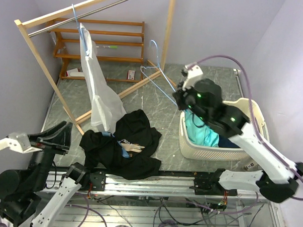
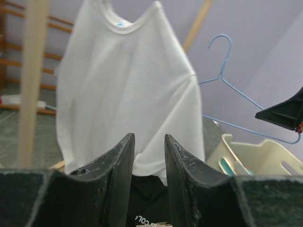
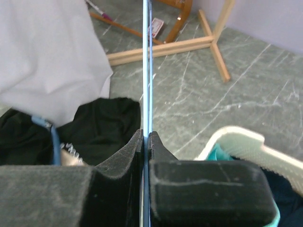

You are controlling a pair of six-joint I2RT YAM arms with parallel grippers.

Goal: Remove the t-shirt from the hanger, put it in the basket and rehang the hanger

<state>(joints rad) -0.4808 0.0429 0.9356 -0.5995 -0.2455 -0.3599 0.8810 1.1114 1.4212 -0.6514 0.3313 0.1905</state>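
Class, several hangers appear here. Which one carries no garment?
The blue hanger pinched in the right gripper: bare wire. One on the rail wears the white t-shirt; another lies in the black shirt.

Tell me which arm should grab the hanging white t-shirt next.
Left: the left tool is open and faces the white t-shirt; the right tool is shut on a bare blue wire hanger.
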